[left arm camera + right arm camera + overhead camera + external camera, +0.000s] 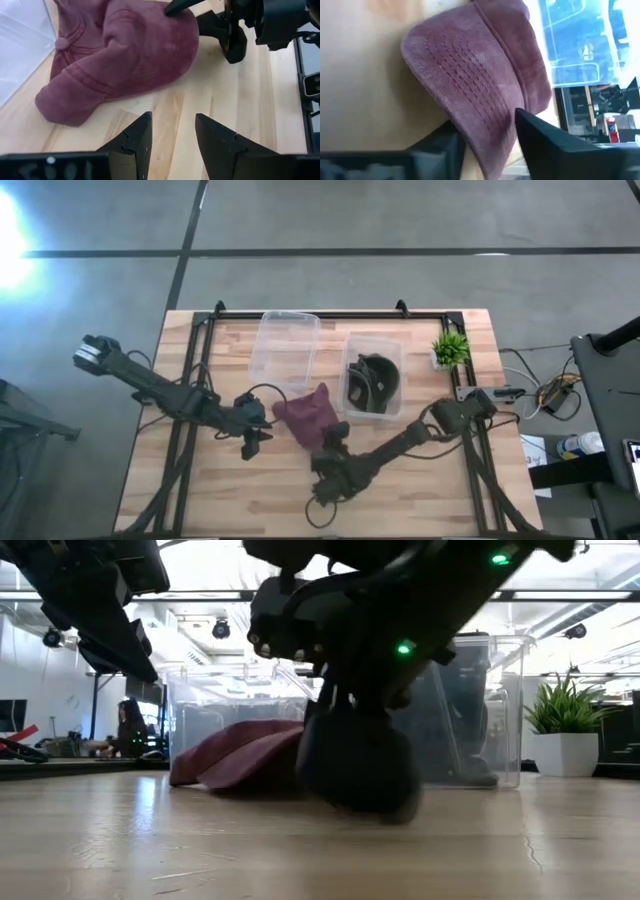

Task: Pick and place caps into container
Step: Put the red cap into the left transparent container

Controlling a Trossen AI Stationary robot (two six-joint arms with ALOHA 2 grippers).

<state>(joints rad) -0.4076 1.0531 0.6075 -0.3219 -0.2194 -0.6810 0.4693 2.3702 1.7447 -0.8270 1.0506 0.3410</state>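
A maroon cap [303, 416] lies on the table in front of two clear containers, its crown crumpled [75, 55]. A black cap [372, 380] sits inside the right container [352, 345]. The left container [285, 345] holds nothing. The olive-grey cap is out of view. My right gripper [328, 443] is at the maroon cap's near-right side, closing on its brim. My left gripper [172, 135] hovers open just left of the cap [255, 432], touching nothing. My right gripper has the maroon cap's stitched brim [485, 115] between its two fingers, one finger [175, 6] lying on the brim's top and the other [432, 150] under its edge. It comes in low from the near-right. The cap rests on the table.
A small potted plant [450, 348] stands at the far right of the table. A black frame rail [320, 311] runs along the table's far edge. Bare wood lies near the front edge [240, 500]. A person shows in the room behind [130, 725].
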